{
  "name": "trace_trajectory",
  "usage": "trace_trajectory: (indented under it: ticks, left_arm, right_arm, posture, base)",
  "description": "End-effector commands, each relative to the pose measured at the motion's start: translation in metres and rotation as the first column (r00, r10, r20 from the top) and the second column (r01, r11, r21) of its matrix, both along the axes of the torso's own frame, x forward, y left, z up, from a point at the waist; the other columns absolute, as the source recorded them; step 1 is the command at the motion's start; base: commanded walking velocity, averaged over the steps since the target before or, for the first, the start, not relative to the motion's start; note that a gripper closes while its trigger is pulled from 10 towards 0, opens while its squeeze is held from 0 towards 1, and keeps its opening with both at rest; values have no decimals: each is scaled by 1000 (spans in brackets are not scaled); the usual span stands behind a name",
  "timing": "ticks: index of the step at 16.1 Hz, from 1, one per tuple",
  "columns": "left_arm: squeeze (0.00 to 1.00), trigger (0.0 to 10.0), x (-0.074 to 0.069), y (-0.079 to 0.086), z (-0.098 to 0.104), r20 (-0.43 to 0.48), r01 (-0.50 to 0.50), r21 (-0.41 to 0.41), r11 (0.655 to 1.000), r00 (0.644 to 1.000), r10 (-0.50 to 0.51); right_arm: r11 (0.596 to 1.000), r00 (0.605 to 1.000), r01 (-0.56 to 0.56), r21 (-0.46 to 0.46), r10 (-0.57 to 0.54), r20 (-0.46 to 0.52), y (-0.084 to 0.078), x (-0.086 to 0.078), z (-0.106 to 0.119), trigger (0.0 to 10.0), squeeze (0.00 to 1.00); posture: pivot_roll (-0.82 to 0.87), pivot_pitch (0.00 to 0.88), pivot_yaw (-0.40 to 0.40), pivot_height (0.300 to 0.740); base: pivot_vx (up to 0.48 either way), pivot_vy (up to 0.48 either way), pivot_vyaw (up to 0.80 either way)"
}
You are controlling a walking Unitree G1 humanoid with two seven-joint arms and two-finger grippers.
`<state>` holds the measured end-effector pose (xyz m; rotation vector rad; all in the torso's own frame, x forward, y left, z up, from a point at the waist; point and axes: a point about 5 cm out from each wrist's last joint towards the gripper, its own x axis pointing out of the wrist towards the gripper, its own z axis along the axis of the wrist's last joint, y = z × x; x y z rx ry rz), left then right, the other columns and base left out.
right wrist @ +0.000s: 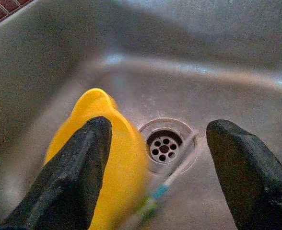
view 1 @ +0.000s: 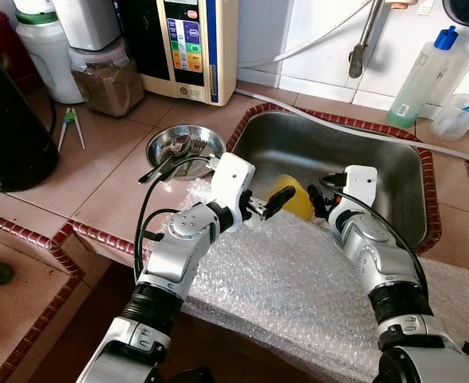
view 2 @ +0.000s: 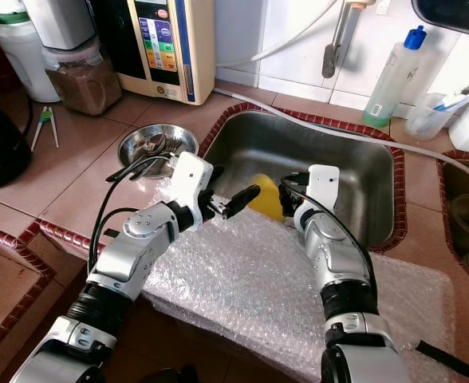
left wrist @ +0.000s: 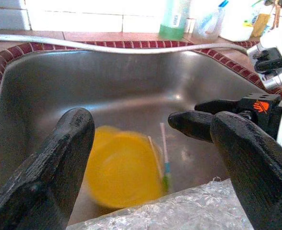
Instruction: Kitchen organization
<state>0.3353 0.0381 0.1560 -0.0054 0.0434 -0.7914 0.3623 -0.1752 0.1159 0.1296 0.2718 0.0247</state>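
Round yellow plastic cup (left wrist: 122, 167): lies in the stainless steel sink (view 1: 362, 155), at its near side, between the two grippers and just beyond both. Smooth, glossy, bright yellow; outline blurred. A thin white stick with a green-and-blue end (left wrist: 164, 160) lies just right of it, reaching toward the round drain (right wrist: 166, 145).

Left gripper (left wrist: 146, 158): over the sink's near edge, fingers spread wide, holding nothing.

Right gripper (right wrist: 155, 172): inside the sink above the drain, fingers spread wide, empty; cup beside its left finger.

Clear bubble wrap sheet (view 1: 298, 295): covers the near counter under both arms.

Small steel bowl with utensils (view 1: 184, 148): on the tiled counter, left of the sink.
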Motion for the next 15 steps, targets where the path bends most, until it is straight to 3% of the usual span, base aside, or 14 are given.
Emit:
trace_trajectory:
  ticks: [1,2,5,8,9,10,13,15]
  left_arm:
    - [1000,10000,2,-1,3,7,-12,11,1000,1000,12]
    - [1000,10000,4,0,5,20,-33,5,999,999,32]
    - [1000,10000,12,9,17,83,-140,-42,989,986,143]
    - [1000,10000,27,30,32,142,-300,-53,953,942,304]
    - [1000,10000,34,41,33,153,-360,-29,933,920,360]
    - [1000,10000,37,47,33,140,-382,-22,924,914,381]
    - [1000,10000,48,66,31,119,-462,15,887,881,457]
    - [0,10000,53,75,26,69,-487,60,871,873,483]
  right_arm:
    - [999,1000,28,32,-28,-7,-6,-3,-6,10000,1000]
    - [993,995,59,104,-67,76,-10,-1,6,10000,1000]
    - [994,992,18,103,-31,123,-6,-1,12,10000,1000]
    - [982,977,-59,179,20,212,10,-3,24,10000,1000]
    - [968,962,-137,208,80,262,22,-6,31,10000,294]
    - [963,952,-171,207,108,286,28,-8,34,10000,0]
    - [938,920,-281,202,203,335,46,-19,39,10000,0]
    - [923,896,-347,168,274,349,59,-28,41,10000,0]
  posture:
    - [-29,94,25,740]
    - [-29,94,28,740]
    - [-29,94,31,740]
    - [-28,94,31,740]
    - [-28,94,33,740]
    - [-28,95,33,740]
    - [-32,96,35,740]
    - [-36,98,36,740]
  base:
    - [0,0,0]
    - [0,0,0]
    - [0,0,0]
    - [0,0,0]
    - [0,0,0]
    - [0,0,0]
    - [0,0,0]
    - [0,0,0]
